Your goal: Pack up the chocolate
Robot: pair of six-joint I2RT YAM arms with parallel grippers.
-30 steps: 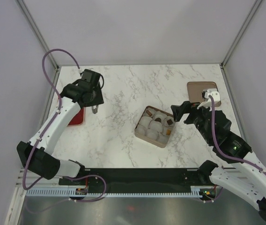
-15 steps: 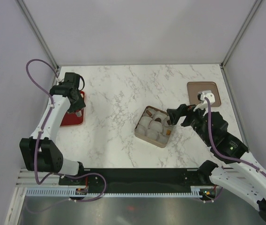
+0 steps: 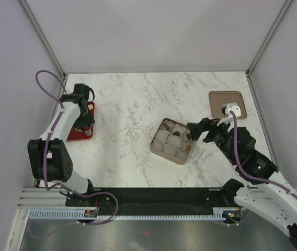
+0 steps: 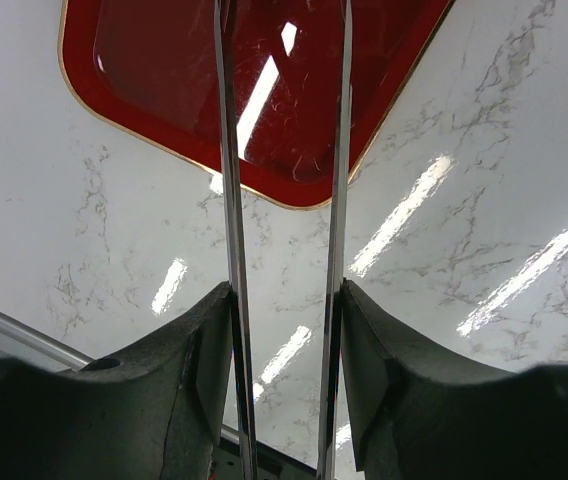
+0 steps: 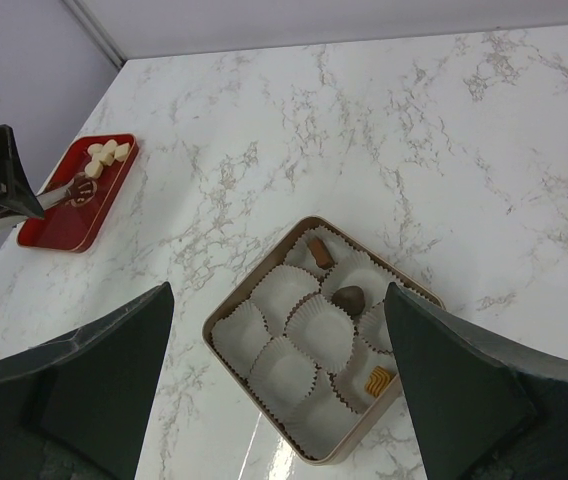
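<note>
1. Top view: marble worktop [image 3: 133,99] between pale walls [image 3: 153,36]. My left end effector [image 3: 84,125] hangs over the red tray [image 3: 81,137]; my right end effector [image 3: 194,129] is beside the box [image 3: 153,148].
2. Left wrist: my fingers [image 4: 228,200] hold metal tongs above bare tray.
3. Right wrist: fingers spread wide. Pale chocolate [image 5: 107,152] shows on the tray; darker pieces sit in the box's cups [image 5: 284,290].

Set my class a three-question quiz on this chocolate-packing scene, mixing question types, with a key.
1. True or false: the right gripper grips a chocolate.
2. The tray at the left gripper is: A blue, B red, C green.
3. Where do the pale chocolate pieces lie?
Key: 1 false, it is open and empty. 2 B. 3 On the tray.
</note>
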